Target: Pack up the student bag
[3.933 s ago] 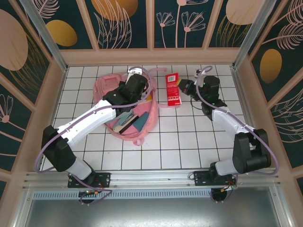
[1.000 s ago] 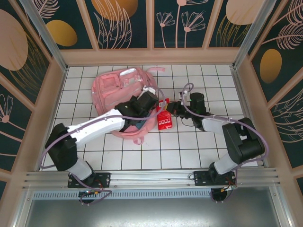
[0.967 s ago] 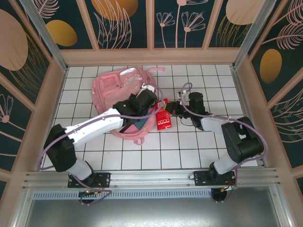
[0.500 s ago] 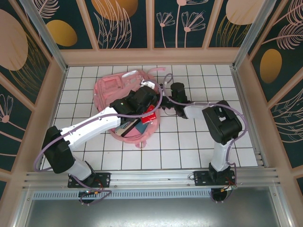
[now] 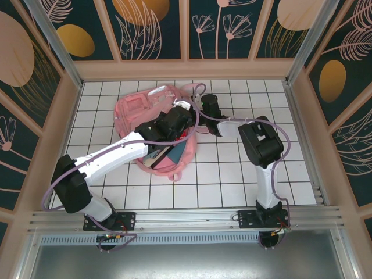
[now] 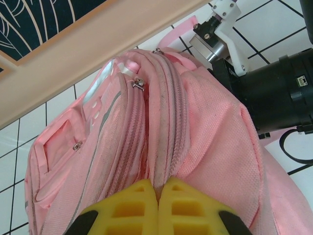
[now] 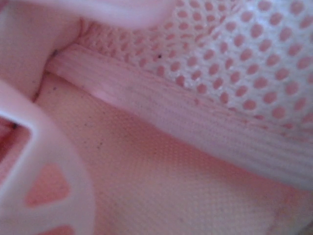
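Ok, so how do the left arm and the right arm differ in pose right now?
The left arm stretches in a long diagonal from its base to the bag; the right arm is folded sharply at the elbow. The left gripper pinches a fold of the bag, yellow fingers shut; the right arm's tip is pressed into pink fabric. Both meet at the bag.

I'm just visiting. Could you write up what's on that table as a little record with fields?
Setting: white tiled table inside a walled frame
Main item: student bag, pink, lying open
Inside bag: a teal flat item
Left gripper: shut, pinching the bag's fabric
Right arm: reaches into the bag's mouth; its jaws unclear
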